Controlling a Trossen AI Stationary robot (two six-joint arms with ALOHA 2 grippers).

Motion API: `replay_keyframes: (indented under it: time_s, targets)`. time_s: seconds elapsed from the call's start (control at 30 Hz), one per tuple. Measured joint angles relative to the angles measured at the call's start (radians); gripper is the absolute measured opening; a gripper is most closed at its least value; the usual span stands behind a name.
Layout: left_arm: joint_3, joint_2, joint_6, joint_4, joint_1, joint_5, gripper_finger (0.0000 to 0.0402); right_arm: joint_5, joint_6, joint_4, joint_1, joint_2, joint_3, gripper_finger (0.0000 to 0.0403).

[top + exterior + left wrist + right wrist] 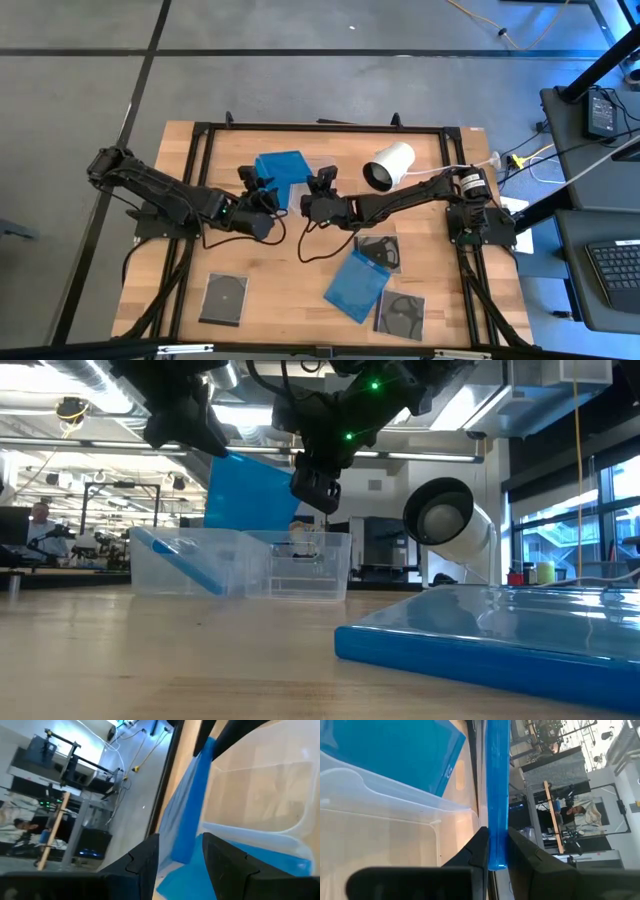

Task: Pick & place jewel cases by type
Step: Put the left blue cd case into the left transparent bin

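A translucent blue jewel case [250, 490] hangs tilted above two clear tubs [240, 565] at the table's far middle, with my right gripper [497, 832] shut on it. A second blue case [395, 755] leans inside a tub. My left gripper [181, 840] is open at the held case's left end. Its fingers stand on either side of that edge [185, 845]; whether they touch it, I cannot tell. A third blue case [356, 285] and three dark cases [224, 298], [379, 250], [400, 313] lie flat on the near half of the table. My right gripper pinches one edge of the blue case [498, 815] between its two fingers. It comes roughly level from the table's right. The case shows edge-on between the fingers and is lifted clear above the tubs, tilted.
A white cylinder with a dark end [390, 165] lies at the far right of the table, close behind my right arm. A black frame [200, 130] runs around the tabletop. Cables trail off the table's right side.
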Motion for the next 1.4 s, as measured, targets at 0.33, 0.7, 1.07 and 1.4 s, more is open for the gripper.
replay_keyframes:
  time_s: [0.33, 0.7, 1.07, 1.4]
  targets:
    - [0.0, 0.0, 0.021, 0.0, 0.03, 0.059, 0.0148, 0.0, 0.0, 0.004, 0.015, 0.0, 0.0, 0.0049]
    - [0.0, 0.0, 0.021, -0.035, 0.03, 0.065, 0.0114, -0.001, 0.0, 0.005, 0.015, 0.0, 0.0, 0.0049]
    - [0.0, 0.0, 0.143, -0.036, 0.028, 0.099, 0.0041, -0.004, 0.0, 0.006, 0.015, -0.001, 0.0, 0.0093]
    - [0.0, -0.001, 0.17, -0.054, 0.028, 0.097, 0.0044, -0.01, -0.109, 0.029, 0.018, -0.001, 0.024, 0.0142]
